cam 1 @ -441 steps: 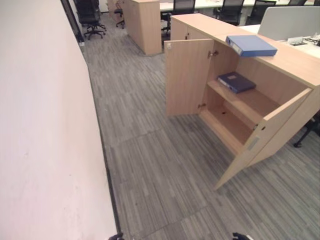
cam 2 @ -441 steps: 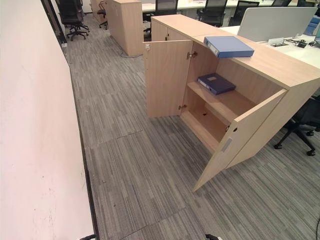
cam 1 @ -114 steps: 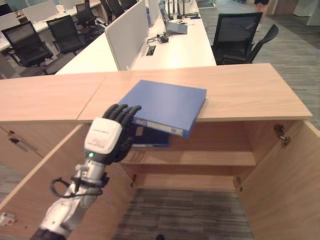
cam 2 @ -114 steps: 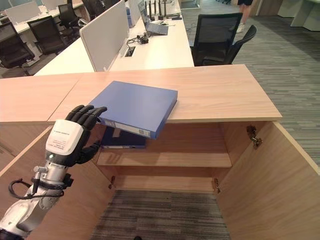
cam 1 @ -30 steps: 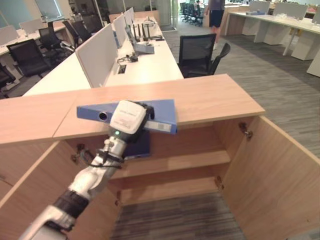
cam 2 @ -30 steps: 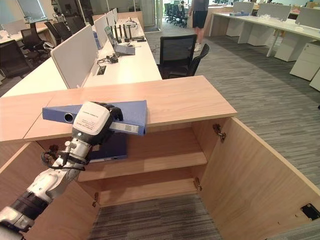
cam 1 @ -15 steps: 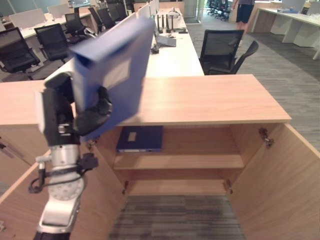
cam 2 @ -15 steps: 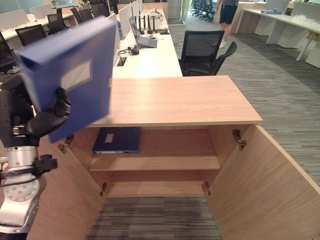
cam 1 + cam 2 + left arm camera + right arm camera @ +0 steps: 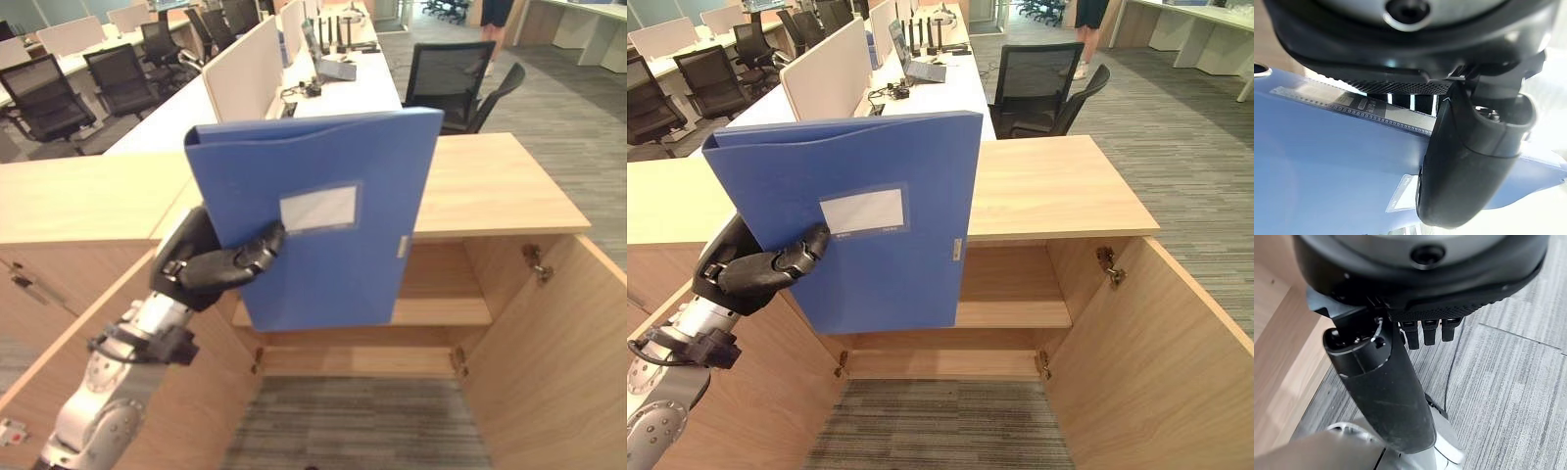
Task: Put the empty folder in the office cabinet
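Observation:
A light blue folder [image 9: 323, 225] with a white label stands upright in the air before the open office cabinet [image 9: 500, 186]. My left hand [image 9: 211, 264] is shut on its left edge, thumb across the front face, fingers behind it. In the left wrist view the thumb [image 9: 1469, 161] presses on the blue cover [image 9: 1317, 171]. The folder hides the left part of the cabinet's upper shelf [image 9: 441, 311]. My right hand [image 9: 1381, 382] hangs over the grey carpet beside a wooden panel, fingers relaxed and holding nothing.
Both cabinet doors stand open, the right one [image 9: 558, 362] wide and the left one [image 9: 196, 392] beside my left arm. Behind the cabinet are white desks with screens and black office chairs [image 9: 446, 83]. A person [image 9: 1085, 18] stands far back. Grey carpet [image 9: 353, 421] lies below.
The folder has swung from a raised tilt at the left to upright, its labelled face toward me, in front of the cabinet opening. My left hand has moved with it.

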Available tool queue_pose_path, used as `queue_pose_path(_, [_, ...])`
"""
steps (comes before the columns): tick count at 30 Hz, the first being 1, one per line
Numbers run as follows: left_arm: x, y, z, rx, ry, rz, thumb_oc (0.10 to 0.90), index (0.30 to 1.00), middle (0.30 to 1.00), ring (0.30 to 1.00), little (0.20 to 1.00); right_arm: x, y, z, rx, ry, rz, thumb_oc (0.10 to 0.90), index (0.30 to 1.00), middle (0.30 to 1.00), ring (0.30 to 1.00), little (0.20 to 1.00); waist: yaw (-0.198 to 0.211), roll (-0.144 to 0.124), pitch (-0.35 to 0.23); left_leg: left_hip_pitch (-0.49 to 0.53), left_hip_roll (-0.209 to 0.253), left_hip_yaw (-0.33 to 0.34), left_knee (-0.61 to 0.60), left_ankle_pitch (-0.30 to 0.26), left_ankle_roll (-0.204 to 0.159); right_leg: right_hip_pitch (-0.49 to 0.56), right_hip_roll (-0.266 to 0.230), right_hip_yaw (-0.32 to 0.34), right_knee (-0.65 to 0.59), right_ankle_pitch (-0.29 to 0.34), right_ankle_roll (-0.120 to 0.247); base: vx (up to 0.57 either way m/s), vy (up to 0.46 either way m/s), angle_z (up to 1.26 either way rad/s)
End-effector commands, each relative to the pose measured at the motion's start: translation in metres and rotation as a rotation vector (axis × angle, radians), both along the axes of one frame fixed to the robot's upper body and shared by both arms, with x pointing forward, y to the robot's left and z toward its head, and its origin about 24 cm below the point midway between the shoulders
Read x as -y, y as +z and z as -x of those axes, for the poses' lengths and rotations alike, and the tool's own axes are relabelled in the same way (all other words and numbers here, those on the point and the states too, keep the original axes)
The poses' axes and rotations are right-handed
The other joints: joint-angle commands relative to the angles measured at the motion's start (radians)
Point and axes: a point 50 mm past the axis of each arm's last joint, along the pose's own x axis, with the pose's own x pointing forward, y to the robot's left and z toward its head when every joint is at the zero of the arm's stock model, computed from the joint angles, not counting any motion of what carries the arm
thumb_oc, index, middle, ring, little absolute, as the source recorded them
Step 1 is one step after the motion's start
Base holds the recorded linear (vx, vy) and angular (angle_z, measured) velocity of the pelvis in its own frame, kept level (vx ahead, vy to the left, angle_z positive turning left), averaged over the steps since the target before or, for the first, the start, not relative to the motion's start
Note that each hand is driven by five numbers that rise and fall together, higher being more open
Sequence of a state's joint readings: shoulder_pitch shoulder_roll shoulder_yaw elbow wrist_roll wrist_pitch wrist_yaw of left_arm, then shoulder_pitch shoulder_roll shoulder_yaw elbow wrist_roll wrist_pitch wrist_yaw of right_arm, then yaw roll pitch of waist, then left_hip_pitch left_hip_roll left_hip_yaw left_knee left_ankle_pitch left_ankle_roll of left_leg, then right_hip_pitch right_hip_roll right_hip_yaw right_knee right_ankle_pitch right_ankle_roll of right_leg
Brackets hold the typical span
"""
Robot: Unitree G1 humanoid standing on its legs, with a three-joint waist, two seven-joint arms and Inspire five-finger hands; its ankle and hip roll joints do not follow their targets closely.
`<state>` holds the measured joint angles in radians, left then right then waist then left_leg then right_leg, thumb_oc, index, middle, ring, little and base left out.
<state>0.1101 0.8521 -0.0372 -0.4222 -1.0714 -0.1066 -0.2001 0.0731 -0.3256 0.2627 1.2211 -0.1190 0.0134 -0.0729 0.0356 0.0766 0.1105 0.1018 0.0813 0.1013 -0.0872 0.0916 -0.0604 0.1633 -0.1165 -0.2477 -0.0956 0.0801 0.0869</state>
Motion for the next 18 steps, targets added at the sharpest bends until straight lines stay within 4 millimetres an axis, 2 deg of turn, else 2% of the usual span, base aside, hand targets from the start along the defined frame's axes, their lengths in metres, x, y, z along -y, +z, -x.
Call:
queue_pose_path(1, [0.019, 0.055, 0.001, 0.251, -0.151, 0.023, 0.400, 0.300, 0.300, 0.300, 0.300, 0.008, 0.008, -0.034, 0.067, 0.081, 0.045, 0.800, 0.900, 0.900, 0.900, 0.900, 0.000, -0.028, 0.008, 0.063, -0.040, -0.031, 0.000, -0.142, -0.011, 0.045, 0.029, 0.040, 0.008, -0.158, 0.018, 0.00, 0.000, 0.00])
queue_pose_path(4, [0.021, 0.040, -0.005, 0.188, -0.138, 0.014, 0.400, 0.300, 0.300, 0.300, 0.300, 0.003, 0.010, -0.044, 0.128, 0.014, 0.001, 0.800, 0.900, 0.900, 0.900, 0.900, -0.003, -0.027, 0.008, 0.063, -0.042, -0.031, 0.000, -0.142, -0.009, 0.046, 0.028, 0.039, 0.009, -0.157, 0.018, 0.00, 0.000, 0.00])
queue_pose_path(5, [0.021, 0.037, -0.006, 0.178, -0.130, 0.015, 0.400, 0.300, 0.300, 0.300, 0.300, 0.001, 0.012, -0.052, 0.184, -0.050, -0.036, 0.800, 0.900, 0.900, 0.900, 0.900, -0.004, -0.027, 0.008, 0.064, -0.042, -0.030, 0.000, -0.143, -0.008, 0.045, 0.027, 0.039, 0.009, -0.157, 0.018, 0.00, 0.000, 0.00])
queue_pose_path(6, [0.019, 0.032, -0.006, 0.157, -0.117, 0.026, 0.400, 0.300, 0.300, 0.300, 0.300, -0.005, 0.018, -0.070, 0.294, -0.149, -0.120, 0.800, 0.900, 0.900, 0.900, 0.900, -0.006, -0.027, 0.008, 0.064, -0.042, -0.028, 0.000, -0.144, -0.008, 0.043, 0.027, 0.041, 0.011, -0.157, 0.018, 0.00, 0.000, 0.00])
queue_pose_path(7, [0.014, 0.028, -0.008, 0.141, -0.096, 0.028, 0.400, 0.300, 0.300, 0.300, 0.300, -0.011, 0.031, -0.094, 0.441, -0.227, -0.239, 0.800, 0.900, 0.900, 0.900, 0.900, -0.007, -0.028, 0.008, 0.064, -0.041, -0.025, 0.000, -0.144, -0.009, 0.041, 0.026, 0.041, 0.011, -0.156, 0.018, 0.02, 0.019, -0.04])
queue_pose_path(8, [0.011, 0.026, -0.009, 0.130, -0.080, 0.040, 0.400, 0.300, 0.300, 0.300, 0.300, -0.012, 0.042, -0.109, 0.532, -0.267, -0.305, 0.800, 0.900, 0.900, 0.900, 0.900, -0.008, -0.029, 0.008, 0.064, -0.041, -0.023, 0.000, -0.143, -0.010, 0.040, 0.026, 0.042, 0.011, -0.156, 0.018, 0.01, 0.019, -0.08])
queue_pose_path(9, [0.005, 0.022, -0.011, 0.114, -0.055, 0.039, 0.400, 0.300, 0.300, 0.300, 0.300, -0.012, 0.066, -0.129, 0.694, -0.319, -0.424, 0.800, 0.900, 0.900, 0.900, 0.900, -0.010, -0.029, 0.007, 0.067, -0.040, -0.018, 0.000, -0.145, -0.011, 0.039, 0.026, 0.044, 0.012, -0.155, 0.019, 0.01, 0.019, -0.14])
queue_pose_path(10, [0.001, 0.019, -0.012, 0.109, -0.035, 0.023, 0.400, 0.300, 0.300, 0.300, 0.300, -0.010, 0.082, -0.141, 0.785, -0.328, -0.487, 0.800, 0.900, 0.900, 0.900, 0.900, -0.011, -0.030, 0.007, 0.067, -0.040, -0.016, 0.000, -0.145, -0.012, 0.038, 0.025, 0.045, 0.012, -0.154, 0.020, 0.01, 0.028, -0.13])
queue_pose_path(11, [-0.008, 0.016, -0.012, 0.110, 0.010, 0.002, 0.400, 0.300, 0.300, 0.300, 0.300, -0.006, 0.109, -0.155, 0.912, -0.293, -0.552, 0.800, 0.900, 0.900, 0.900, 0.900, -0.012, -0.032, 0.004, 0.069, -0.040, -0.013, 0.000, -0.145, -0.013, 0.037, 0.025, 0.047, 0.012, -0.153, 0.021, 0.01, 0.023, -0.10])
queue_pose_path(12, [-0.012, 0.014, -0.013, 0.111, 0.027, -0.005, 0.400, 0.300, 0.300, 0.300, 0.300, -0.004, 0.123, -0.161, 0.964, -0.256, -0.572, 0.800, 0.900, 0.900, 0.900, 0.900, -0.014, -0.034, 0.003, 0.069, -0.040, -0.013, 0.000, -0.145, -0.014, 0.038, 0.025, 0.047, 0.012, -0.153, 0.022, 0.02, 0.024, -0.04])
queue_pose_path(13, [-0.019, 0.010, -0.015, 0.108, 0.064, -0.011, 0.400, 0.300, 0.300, 0.300, 0.300, 0.003, 0.148, -0.170, 1.068, -0.229, -0.611, 0.800, 0.900, 0.900, 0.900, 0.900, -0.016, -0.039, -0.001, 0.070, -0.040, -0.011, 0.000, -0.145, -0.014, 0.039, 0.024, 0.047, 0.012, -0.152, 0.022, 0.00, 0.000, 0.00])
queue_pose_path(14, [-0.022, 0.009, -0.016, 0.111, 0.080, -0.020, 0.400, 0.300, 0.300, 0.300, 0.300, 0.006, 0.156, -0.173, 1.099, -0.222, -0.625, 0.800, 0.900, 0.900, 0.900, 0.900, -0.017, -0.040, -0.003, 0.070, -0.040, -0.010, 0.000, -0.145, -0.015, 0.039, 0.024, 0.047, 0.012, -0.152, 0.022, 0.00, 0.000, 0.00])
queue_pose_path(15, [-0.030, 0.010, -0.018, 0.124, 0.119, -0.031, 0.400, 0.300, 0.300, 0.300, 0.300, 0.011, 0.173, -0.180, 1.148, -0.193, -0.654, 0.800, 0.900, 0.900, 0.900, 0.900, -0.018, -0.042, -0.005, 0.069, -0.039, -0.010, 0.000, -0.145, -0.015, 0.037, 0.024, 0.047, 0.011, -0.151, 0.022, 0.00, 0.000, 0.00])
queue_pose_path(18, [-0.042, 0.012, -0.019, 0.151, 0.174, -0.050, 0.400, 0.300, 0.300, 0.300, 0.300, 0.018, 0.197, -0.185, 1.202, -0.126, -0.695, 0.800, 0.900, 0.900, 0.900, 0.900, -0.020, -0.049, -0.008, 0.068, -0.039, -0.009, 0.000, -0.145, -0.015, 0.035, 0.025, 0.048, 0.010, -0.151, 0.022, 0.00, 0.000, 0.00])
